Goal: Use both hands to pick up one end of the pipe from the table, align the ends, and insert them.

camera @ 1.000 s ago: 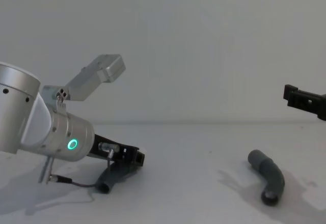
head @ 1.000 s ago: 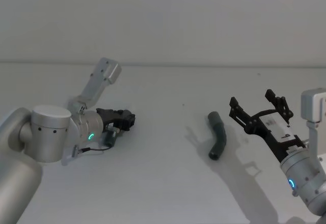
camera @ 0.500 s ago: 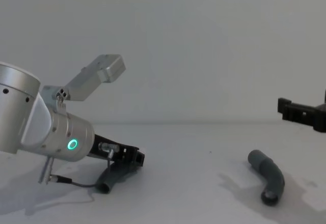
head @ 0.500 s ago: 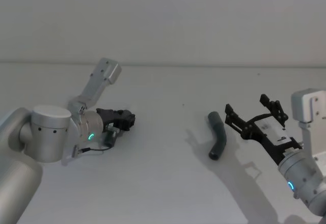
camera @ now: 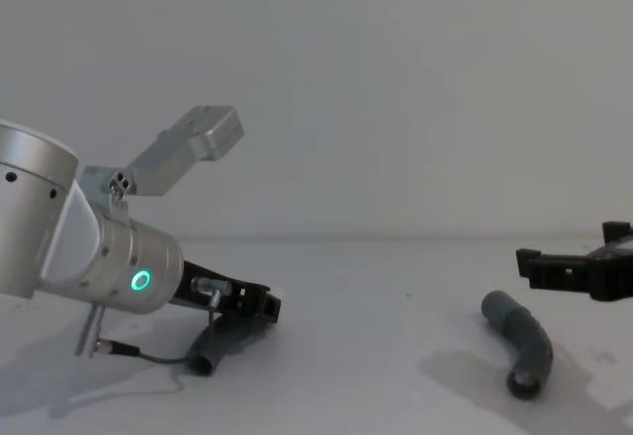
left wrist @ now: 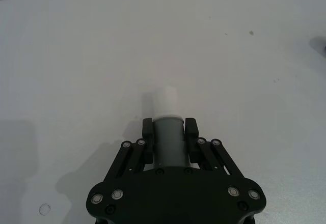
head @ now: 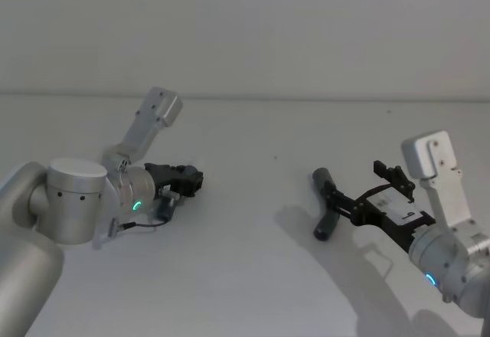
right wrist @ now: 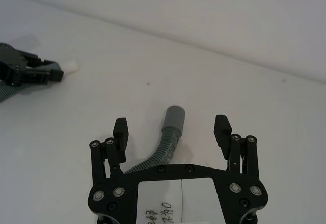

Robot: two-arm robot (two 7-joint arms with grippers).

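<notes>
My left gripper (left wrist: 169, 130) is shut on a dark grey pipe piece (left wrist: 168, 142), whose narrow white tip (left wrist: 165, 99) sticks out past the fingers. It rests low on the white table (head: 245, 276) at the left (head: 187, 180), and the piece's other end (camera: 203, 363) trails under the wrist. The second pipe piece (head: 327, 213), a bent tube with a grey collar (right wrist: 174, 116), lies on the table at the right. My right gripper (head: 356, 184) hangs open just above it, one finger on each side of the collar (right wrist: 171, 123), not touching.
The right wrist view also shows the left gripper (right wrist: 30, 71) far off with the white tip (right wrist: 73, 65) pointing this way. A bare white wall (camera: 396, 79) rises behind the table. Open table lies between the two arms.
My right gripper has dropped and moved left, from beside the right pipe piece to straddling it, still open. The left gripper and its piece have not moved.
</notes>
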